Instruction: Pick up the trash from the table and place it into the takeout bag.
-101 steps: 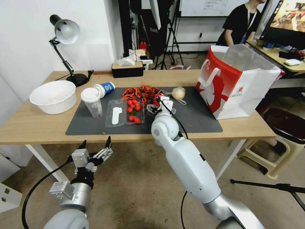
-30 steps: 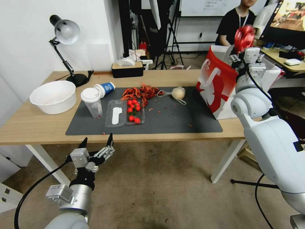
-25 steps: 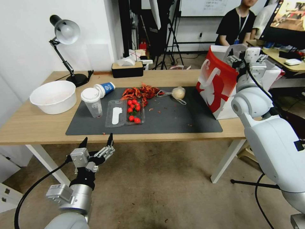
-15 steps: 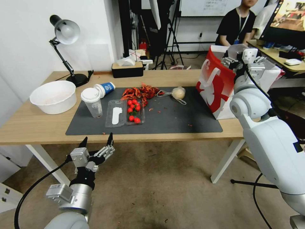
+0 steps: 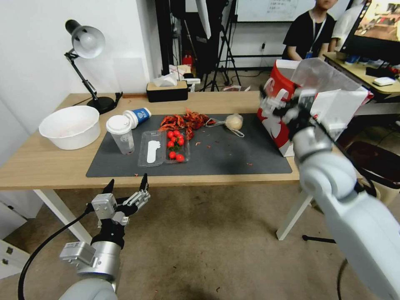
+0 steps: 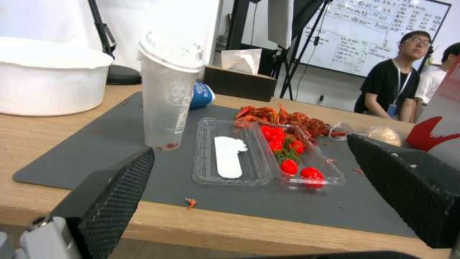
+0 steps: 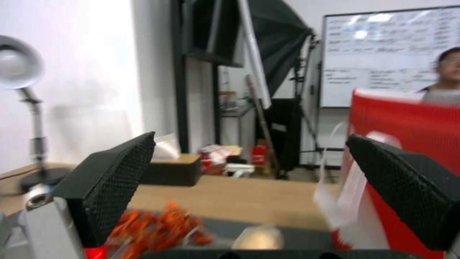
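On the table (image 5: 41, 166) lies the dark mat (image 5: 233, 158) with trash on and around it. There is a clear white-lidded cup (image 5: 121, 133) (image 6: 170, 104), a blue-and-white paper cup (image 5: 137, 116) on its side, a white bowl (image 5: 70, 126), red crayfish shells (image 5: 185, 121) and a clear tub of tomatoes (image 5: 164, 148) (image 6: 249, 158). The takeout bag (image 5: 333, 121) (image 7: 407, 122) stands at the mat's right end. My right gripper (image 5: 286, 103) (image 7: 251, 136) is open and empty, in front of the bag's red side. My left gripper (image 5: 125, 187) (image 6: 249, 147) is open in front of the table's front edge.
A desk lamp (image 5: 85, 41) and a black tissue box (image 5: 166, 91) stand along the table's far edge. A small plastic bag with a bun (image 5: 234, 122) lies near the shells. A stool (image 5: 366, 166) stands right of the table. People sit behind the bag.
One second ago my right gripper held a crushed red can above the bag. It then opened without the can and swung down and left, to the bag's red side. The left arm stayed still.
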{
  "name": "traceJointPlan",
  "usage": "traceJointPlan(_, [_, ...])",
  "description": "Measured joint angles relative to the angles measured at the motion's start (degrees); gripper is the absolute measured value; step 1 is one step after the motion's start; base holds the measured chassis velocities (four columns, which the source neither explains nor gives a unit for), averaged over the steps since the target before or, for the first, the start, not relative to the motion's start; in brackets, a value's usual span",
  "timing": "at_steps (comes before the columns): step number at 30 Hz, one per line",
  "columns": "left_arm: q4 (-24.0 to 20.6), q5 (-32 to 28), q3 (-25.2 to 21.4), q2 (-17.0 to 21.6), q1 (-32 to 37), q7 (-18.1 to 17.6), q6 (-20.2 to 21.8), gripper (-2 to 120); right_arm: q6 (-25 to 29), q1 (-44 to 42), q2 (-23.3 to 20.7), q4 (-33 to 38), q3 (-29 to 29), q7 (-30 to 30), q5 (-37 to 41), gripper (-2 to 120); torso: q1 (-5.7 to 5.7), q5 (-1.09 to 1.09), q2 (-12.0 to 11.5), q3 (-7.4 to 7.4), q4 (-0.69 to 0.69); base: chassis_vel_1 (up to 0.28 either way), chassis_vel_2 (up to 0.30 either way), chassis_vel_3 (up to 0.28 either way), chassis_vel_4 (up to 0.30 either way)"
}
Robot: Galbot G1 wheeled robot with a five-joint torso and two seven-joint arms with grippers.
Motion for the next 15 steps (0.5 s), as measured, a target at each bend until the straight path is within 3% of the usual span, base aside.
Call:
traceJointPlan(5, [0.1,0.2,-0.2,0.1,0.2,0.3,-0.3,100,6.0,-8.9,0.9,0.4,4.2,-6.5,-1.2,100,0.0,0.02,0.0,0.0,-0.01,0.0,0.0,0.0,0.0])
traceJointPlan(7, [0.0,0.2,-0.5,0.3,0.2,0.6,-0.3,100,12.9,-16.9,2.3,-0.3,6.6,-10.9,-3.3,100,-0.01,-0.01,0.0,0.0,-0.02,0.0,0.0,0.0,0.0])
traceJointPlan(9, [0.1,0.2,-0.5,0.3,0.1,0.7,-0.3,100,14.9,-19.1,2.9,-0.9,7.0,-11.9,-4.2,100,0.0,0.01,0.0,0.0,-0.02,0.0,0.0,0.0,0.0])
traceJointPlan(12, [1.2,0.4,-0.3,0.4,-0.1,1.0,-0.4,100,22.3,-26.7,6.4,-3.0,8.0,-15.1,-7.5,100,-0.01,-0.01,0.0,0.0,-0.01,0.0,0.0,0.0,0.0])
traceJointPlan(15, [1.8,1.2,-0.3,0.4,-0.2,1.2,-0.9,100,24.9,-29.6,8.4,-3.9,7.9,-15.8,-8.7,100,-0.01,-0.01,0.0,0.0,0.0,0.0,0.0,0.0,0.0])
